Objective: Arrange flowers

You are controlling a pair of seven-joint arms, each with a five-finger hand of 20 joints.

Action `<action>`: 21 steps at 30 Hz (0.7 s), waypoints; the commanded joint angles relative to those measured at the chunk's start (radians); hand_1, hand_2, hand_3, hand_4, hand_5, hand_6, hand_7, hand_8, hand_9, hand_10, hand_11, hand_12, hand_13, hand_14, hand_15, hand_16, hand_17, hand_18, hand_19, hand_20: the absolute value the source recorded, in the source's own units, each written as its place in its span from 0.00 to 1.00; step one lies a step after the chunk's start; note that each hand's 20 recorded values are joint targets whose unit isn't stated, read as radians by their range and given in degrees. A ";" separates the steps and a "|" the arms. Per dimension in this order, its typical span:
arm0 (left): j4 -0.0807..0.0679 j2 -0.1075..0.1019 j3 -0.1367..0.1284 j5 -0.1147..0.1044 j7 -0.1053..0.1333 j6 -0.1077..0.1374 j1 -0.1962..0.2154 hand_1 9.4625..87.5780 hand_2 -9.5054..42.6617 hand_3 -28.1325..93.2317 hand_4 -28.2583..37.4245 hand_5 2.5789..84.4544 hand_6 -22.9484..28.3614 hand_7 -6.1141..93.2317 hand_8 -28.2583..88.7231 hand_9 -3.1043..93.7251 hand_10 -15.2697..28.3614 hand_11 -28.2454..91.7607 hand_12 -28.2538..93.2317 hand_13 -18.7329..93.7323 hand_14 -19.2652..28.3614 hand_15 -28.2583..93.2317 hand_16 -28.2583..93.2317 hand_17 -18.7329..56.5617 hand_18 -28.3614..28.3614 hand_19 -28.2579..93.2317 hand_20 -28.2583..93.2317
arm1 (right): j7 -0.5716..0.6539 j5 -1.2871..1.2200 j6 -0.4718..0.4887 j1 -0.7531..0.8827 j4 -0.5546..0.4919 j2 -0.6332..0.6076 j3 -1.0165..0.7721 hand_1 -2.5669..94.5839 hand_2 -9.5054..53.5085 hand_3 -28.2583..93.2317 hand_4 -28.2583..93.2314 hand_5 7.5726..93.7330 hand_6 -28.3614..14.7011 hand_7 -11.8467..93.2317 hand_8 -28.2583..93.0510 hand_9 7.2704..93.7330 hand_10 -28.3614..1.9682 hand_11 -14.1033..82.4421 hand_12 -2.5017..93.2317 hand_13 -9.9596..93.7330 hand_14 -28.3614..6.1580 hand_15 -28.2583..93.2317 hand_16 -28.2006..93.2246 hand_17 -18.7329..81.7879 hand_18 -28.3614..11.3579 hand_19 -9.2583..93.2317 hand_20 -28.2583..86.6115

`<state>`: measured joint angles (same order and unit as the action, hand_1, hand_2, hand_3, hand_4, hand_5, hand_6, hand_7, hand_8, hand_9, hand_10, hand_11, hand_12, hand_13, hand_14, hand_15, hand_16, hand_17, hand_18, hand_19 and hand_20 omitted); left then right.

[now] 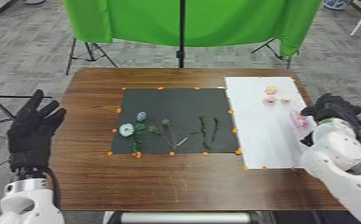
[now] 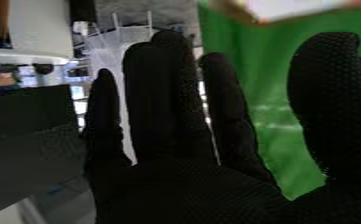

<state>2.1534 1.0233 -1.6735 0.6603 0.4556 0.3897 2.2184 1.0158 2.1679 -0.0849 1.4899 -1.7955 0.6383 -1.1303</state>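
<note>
— What's behind the table?
— A smooth green cloth [image 1: 230, 25] on a dark stand, over grey carpet. The table [image 1: 92, 170] is brown, glossy wood grain.
— And the hands?
— The left hand [image 1: 32, 135] has straight, relaxed fingers in black fabric. The right hand [image 1: 334, 107] is open too, its glove finely dimpled, holding nothing I can see.
— Where are the flowers?
— A round, ruffled pale bloom [image 1: 126, 130] and leafy green sprigs [image 1: 203, 131] lie between the hands, on the matte black mat [image 1: 163, 95]. A frilly pink flower [image 1: 298, 119] is just beside the right hand, on the white sheet [image 1: 261, 135]; whether they touch, I can't tell.
— Which way do they point?
— The sprigs' long axes run away from the robot, roughly parallel to the left hand. The pale bloom faces up.
</note>
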 commanded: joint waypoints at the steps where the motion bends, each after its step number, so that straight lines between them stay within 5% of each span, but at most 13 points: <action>1: -0.005 0.025 0.000 0.014 -0.030 -0.016 0.017 0.15 0.31 0.91 0.00 0.38 0.58 0.14 0.17 0.36 0.77 0.43 0.32 0.34 0.95 0.68 0.14 0.11 0.95 0.65 0.29 | -0.040 0.019 0.055 -0.051 0.040 0.022 0.086 0.37 0.00 0.87 0.00 0.48 0.64 0.26 0.12 0.57 0.40 0.58 0.20 0.58 0.42 0.86 0.34 0.27 0.08 0.75 0.50; 7: -0.003 0.030 -0.004 0.016 -0.031 -0.021 0.023 0.15 0.31 0.91 0.00 0.38 0.58 0.14 0.17 0.36 0.77 0.43 0.32 0.34 0.95 0.68 0.14 0.11 0.95 0.65 0.29 | -0.030 0.014 0.081 -0.108 0.093 0.026 0.167 0.38 0.00 0.87 0.00 0.50 0.69 0.27 0.12 0.58 0.40 0.56 0.19 0.58 0.42 0.85 0.34 0.27 0.06 0.74 0.50; 11: -0.003 0.027 -0.004 0.016 -0.027 -0.020 0.023 0.15 0.31 0.91 0.00 0.38 0.58 0.14 0.17 0.36 0.77 0.43 0.32 0.34 0.95 0.68 0.14 0.11 0.95 0.65 0.29 | -0.015 0.060 0.014 -0.119 0.118 0.024 0.206 0.45 0.00 0.86 0.00 0.66 0.75 0.29 0.11 0.70 0.54 0.53 0.21 0.65 0.49 0.82 0.35 0.29 0.08 0.74 0.49; 15: 0.000 0.014 -0.004 -0.002 -0.006 -0.007 0.030 0.15 0.31 0.91 0.00 0.38 0.58 0.14 0.17 0.36 0.77 0.43 0.32 0.34 0.95 0.68 0.14 0.11 0.95 0.66 0.29 | -0.022 0.101 -0.041 -0.122 0.117 0.023 0.217 0.58 0.00 0.78 0.00 0.86 0.73 0.31 0.22 0.91 0.72 0.37 0.40 0.73 0.62 0.78 0.43 0.35 0.18 0.79 0.49; 21: 0.003 0.008 -0.008 -0.005 0.001 -0.007 0.026 0.15 0.31 0.91 0.00 0.38 0.58 0.14 0.17 0.36 0.77 0.43 0.32 0.34 0.95 0.69 0.14 0.11 0.95 0.65 0.29 | -0.042 0.164 -0.139 -0.134 0.037 0.015 0.213 0.61 0.00 0.78 0.00 0.91 0.72 0.31 0.23 0.96 0.79 0.38 0.44 0.77 0.65 0.79 0.45 0.37 0.23 0.82 0.50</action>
<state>2.1538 1.0386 -1.6763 0.6633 0.4482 0.3805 2.2329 0.9911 2.2746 -0.1561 1.3594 -1.6801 0.6621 -0.9124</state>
